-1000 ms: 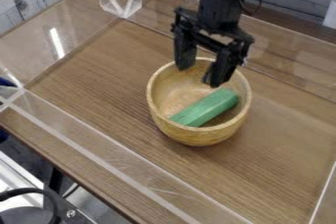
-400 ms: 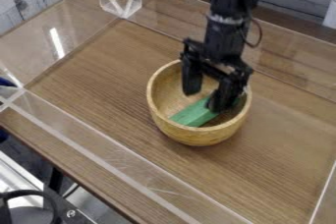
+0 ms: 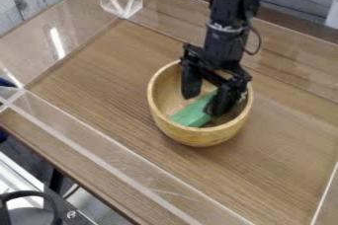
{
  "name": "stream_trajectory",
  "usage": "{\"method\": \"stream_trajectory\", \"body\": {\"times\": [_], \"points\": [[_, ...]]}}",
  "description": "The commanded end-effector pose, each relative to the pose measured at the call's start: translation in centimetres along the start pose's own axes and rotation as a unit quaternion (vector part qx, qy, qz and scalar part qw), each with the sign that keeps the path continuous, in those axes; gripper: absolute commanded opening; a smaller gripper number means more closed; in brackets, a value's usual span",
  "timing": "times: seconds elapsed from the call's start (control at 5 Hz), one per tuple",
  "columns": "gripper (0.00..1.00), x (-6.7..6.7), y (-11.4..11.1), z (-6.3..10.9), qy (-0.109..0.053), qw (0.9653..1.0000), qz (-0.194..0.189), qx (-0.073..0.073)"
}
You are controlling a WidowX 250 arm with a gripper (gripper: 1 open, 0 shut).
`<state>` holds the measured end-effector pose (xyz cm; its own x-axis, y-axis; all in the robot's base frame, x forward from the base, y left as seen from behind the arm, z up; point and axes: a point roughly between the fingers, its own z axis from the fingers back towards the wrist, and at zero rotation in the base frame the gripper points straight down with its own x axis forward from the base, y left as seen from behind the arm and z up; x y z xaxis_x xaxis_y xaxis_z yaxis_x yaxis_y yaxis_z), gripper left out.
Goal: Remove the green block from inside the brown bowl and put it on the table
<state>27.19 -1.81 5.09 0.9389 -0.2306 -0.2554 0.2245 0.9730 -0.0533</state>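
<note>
1. Since the earlier frame: gripper [image 3: 212, 84] lowered from above the rim into the brown bowl [image 3: 166, 118], arm now more upright over it; bowl and green block [image 3: 193, 113] in the same place as before.
2. Gripper state: jaws wide open, nothing held, both dark fingers pointing steeply down inside the bowl.
3. Key relation: green block directly below the gripper, its far upper end hidden behind the right finger, its near lower end sticking out toward the camera side and a little to the picture's left.
4. Long axis of the block: diagonal, from the near-left part of the bowl floor up toward the far-right wall, apparently leaning on that wall. Fingers standing on either side of this axis, so closing across the short width looks possible; judged only, contact not clear from this view.
5. In the way: thick far-right wall of the bowl just beside the right finger, a likely place to catch on closing or lifting.
6. Around: bare counter [image 3: 106, 66] on all sides of the bowl, free for setting the block down; low clear acrylic walls [image 3: 53, 101] well apart from the gripper; a small clear stand [image 3: 123, 0] far behind to the picture's left.
</note>
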Motion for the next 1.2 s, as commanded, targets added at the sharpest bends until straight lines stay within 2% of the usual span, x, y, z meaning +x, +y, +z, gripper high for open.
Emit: {"method": "stream_trajectory", "body": {"times": [0.0, 0.2, 0.6, 1.0], "points": [[1.0, -0.11, -0.12, 2.35, -0.062, 0.998, -0.007, 0.013], [1.0, -0.19, -0.1, 2.04, -0.081, 0.9966, -0.008, 0.016], [1.0, 0.31, -0.49, 2.2, -0.099, 0.995, -0.007, 0.008], [1.0, -0.15, -0.63, 1.78, -0.105, 0.9939, -0.032, 0.015]]}}
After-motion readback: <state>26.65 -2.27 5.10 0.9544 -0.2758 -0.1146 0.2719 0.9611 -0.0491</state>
